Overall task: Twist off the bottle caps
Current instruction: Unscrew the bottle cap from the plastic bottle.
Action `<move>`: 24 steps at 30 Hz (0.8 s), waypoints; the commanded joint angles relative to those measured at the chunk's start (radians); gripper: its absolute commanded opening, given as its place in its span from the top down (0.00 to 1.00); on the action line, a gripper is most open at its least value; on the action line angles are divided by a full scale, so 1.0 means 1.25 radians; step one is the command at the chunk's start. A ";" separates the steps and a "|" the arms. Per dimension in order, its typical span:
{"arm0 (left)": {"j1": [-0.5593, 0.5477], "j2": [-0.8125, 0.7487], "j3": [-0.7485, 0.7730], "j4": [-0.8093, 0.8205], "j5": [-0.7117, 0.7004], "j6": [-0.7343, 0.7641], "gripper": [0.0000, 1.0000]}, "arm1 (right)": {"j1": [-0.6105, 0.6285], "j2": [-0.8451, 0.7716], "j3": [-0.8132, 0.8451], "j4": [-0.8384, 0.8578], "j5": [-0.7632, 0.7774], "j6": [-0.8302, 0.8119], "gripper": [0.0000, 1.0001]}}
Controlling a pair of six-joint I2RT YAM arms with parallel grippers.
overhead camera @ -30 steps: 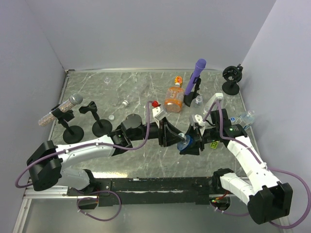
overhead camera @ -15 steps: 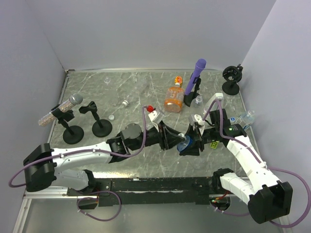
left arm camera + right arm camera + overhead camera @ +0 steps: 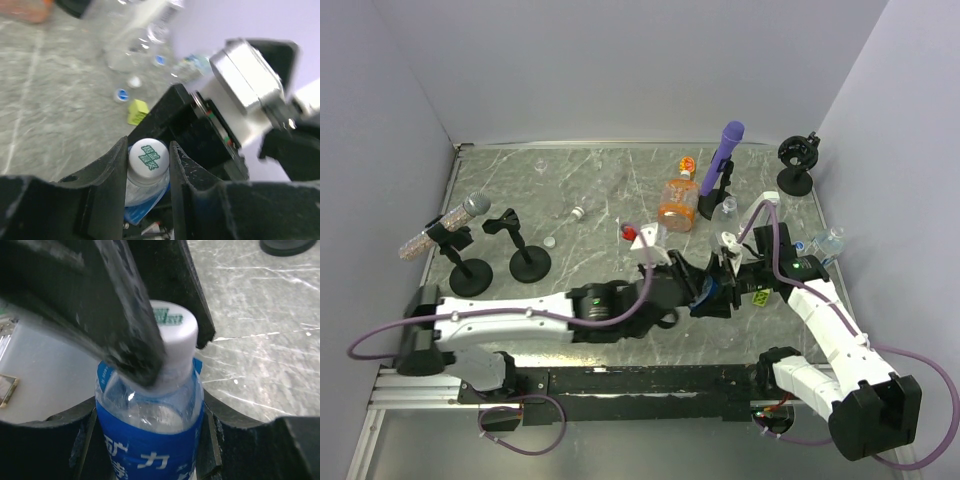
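Note:
A clear bottle with a blue label (image 3: 706, 294) stands upright in my right gripper (image 3: 717, 297), which is shut on its body (image 3: 150, 452). Its white cap (image 3: 148, 157), printed in green, sits between the fingers (image 3: 112, 172) of my left gripper (image 3: 148, 150), which close on it from both sides. The cap also shows in the right wrist view (image 3: 176, 332), with the left fingers (image 3: 125, 315) on either side. An orange squarish bottle (image 3: 676, 204) with an orange cap (image 3: 687, 166) lies at the back. Clear bottles (image 3: 830, 242) stand at the right.
A purple stick (image 3: 724, 152) on a stand rises behind the orange bottle. Black stands (image 3: 528, 262) and a microphone (image 3: 450, 222) are at the left, another black stand (image 3: 798, 160) at the back right. Loose caps (image 3: 551, 241) and a yellow-green block (image 3: 137, 111) lie on the table.
My left gripper has turned and closed a little on the white cap. My right gripper has kept the bottle in place.

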 commanded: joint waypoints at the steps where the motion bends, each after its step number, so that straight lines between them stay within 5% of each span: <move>1: -0.057 0.141 0.225 -0.307 -0.104 -0.261 0.99 | 0.006 -0.003 0.025 0.069 0.025 -0.025 0.88; 9: -0.065 0.121 0.194 -0.286 -0.128 -0.264 0.96 | 0.006 -0.005 0.028 0.069 0.023 -0.022 0.88; 10: -0.065 0.113 0.189 -0.282 -0.131 -0.256 0.86 | 0.006 -0.004 0.026 0.069 0.022 -0.022 0.88; 13: -0.065 0.077 0.154 -0.235 -0.117 -0.192 0.31 | 0.006 -0.004 0.026 0.069 0.022 -0.024 0.88; 16: -0.065 0.009 0.078 -0.110 -0.078 -0.066 0.03 | 0.006 -0.004 0.026 0.068 0.023 -0.024 0.88; 21: -0.030 -0.174 -0.137 0.161 0.121 0.221 0.03 | 0.006 -0.004 0.026 0.062 0.020 -0.031 0.88; 24: 0.062 -0.294 -0.272 0.270 0.322 0.279 0.04 | 0.006 -0.002 0.028 0.057 0.017 -0.037 0.88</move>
